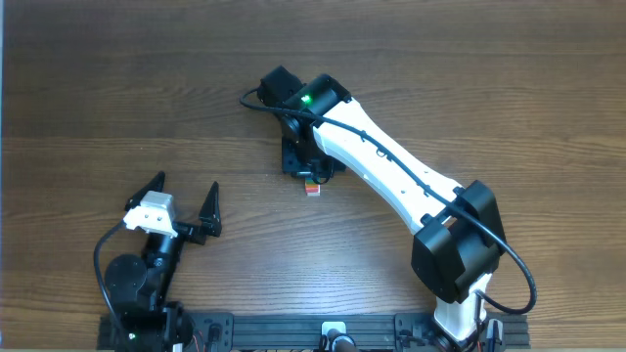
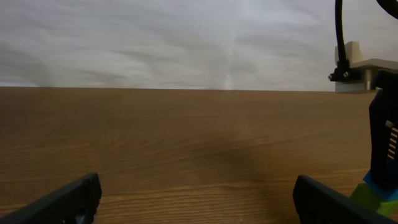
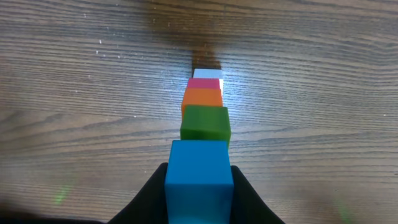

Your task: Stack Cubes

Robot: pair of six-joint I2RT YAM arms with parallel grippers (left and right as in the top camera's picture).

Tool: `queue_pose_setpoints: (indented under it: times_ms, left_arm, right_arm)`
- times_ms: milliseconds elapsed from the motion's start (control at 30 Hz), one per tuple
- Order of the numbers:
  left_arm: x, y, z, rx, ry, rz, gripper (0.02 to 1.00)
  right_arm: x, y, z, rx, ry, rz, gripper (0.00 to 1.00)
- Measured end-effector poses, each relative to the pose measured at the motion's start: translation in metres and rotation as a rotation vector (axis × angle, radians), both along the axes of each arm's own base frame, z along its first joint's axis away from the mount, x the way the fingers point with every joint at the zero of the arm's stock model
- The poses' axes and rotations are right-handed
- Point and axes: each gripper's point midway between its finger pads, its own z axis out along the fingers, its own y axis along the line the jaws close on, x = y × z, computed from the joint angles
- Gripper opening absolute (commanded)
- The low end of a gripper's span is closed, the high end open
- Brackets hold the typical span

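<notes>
At lower left from above: left tool point(image 1: 186, 184), fingers point(image 1: 211, 200) spread wide, nothing between them, high over the wooden surface point(image 1: 98, 78) and well apart from the cubes. From its own wrist camera: the same two dark fingers splayed at either side, bare wood grain running off to a pale wall point(image 2: 155, 37), and at the far edge a dark part of the right arm point(image 2: 382, 137). Toward the middle from above: just a sliver of the cube stack point(image 1: 313, 189) peeping out beside the right arm's wrist, colours hard to separate, its top hidden under the arm. Much more from the right wrist camera, looking straight down the column: white cube point(image 3: 208, 74) at the base on the surface, then pink cube point(image 3: 205, 83), orange cube point(image 3: 202, 98), green cube point(image 3: 206, 123), edges not quite square to one another. Uppermost and nearest the lens: blue cube point(image 3: 199, 177), pinched on two opposite sides by the right tool point(image 3: 199, 171), dark fingers pressed flat against it. Cannot tell whether the blue cube touches the green one or hangs just above it. Further right from above: white right arm stretching from its base at the lower right up and across to the stack.
</notes>
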Motion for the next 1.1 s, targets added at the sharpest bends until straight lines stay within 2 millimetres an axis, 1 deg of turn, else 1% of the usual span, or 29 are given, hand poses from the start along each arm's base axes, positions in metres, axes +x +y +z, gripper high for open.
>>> queue_pose_setpoints:
  times_ms: [1100]
  left_arm:
    - [0.0000,0.0000,0.0000,0.000,0.000,0.000,0.998]
  right_arm:
    - [0.0046,-0.0013,-0.0021,-0.011,-0.023,0.000,0.012]
